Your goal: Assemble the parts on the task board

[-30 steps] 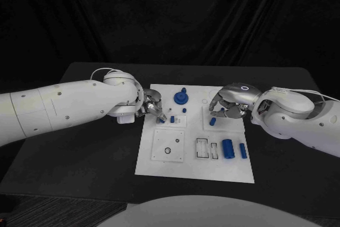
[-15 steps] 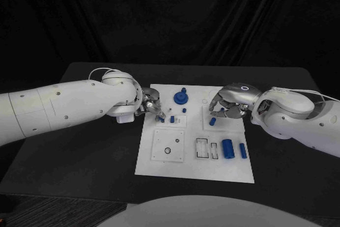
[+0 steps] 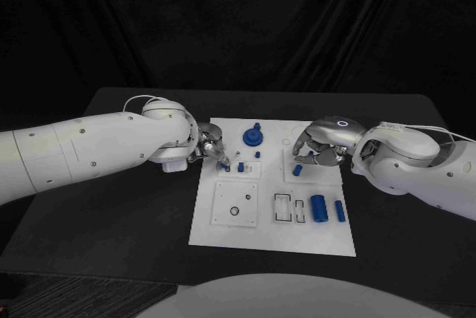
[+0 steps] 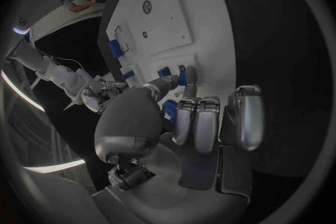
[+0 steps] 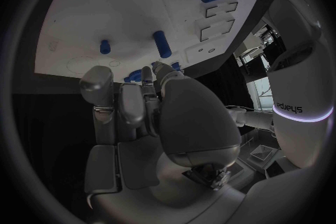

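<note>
The left hand (image 3: 213, 153) is hovering at the left edge of the task board (image 3: 273, 228), and compared with a second ago it is sitting in almost the same place. Its fingers (image 4: 187, 75) are touching a small blue peg (image 3: 226, 168), but whether they are really pinching it cannot be told. The right hand (image 3: 316, 151) is staying where it was, fingers curled above another short blue peg (image 3: 298, 170); its hold also cannot be told. The big blue cylinder (image 3: 318, 207) and the thin blue pin (image 3: 339, 210) are lying untouched on the near right of the board, and the blue knob (image 3: 254, 135) is standing at the far end. Since so little has moved, the left hand is probably only adjusting the peg in its hole, and most of the assembly is remaining.
</note>
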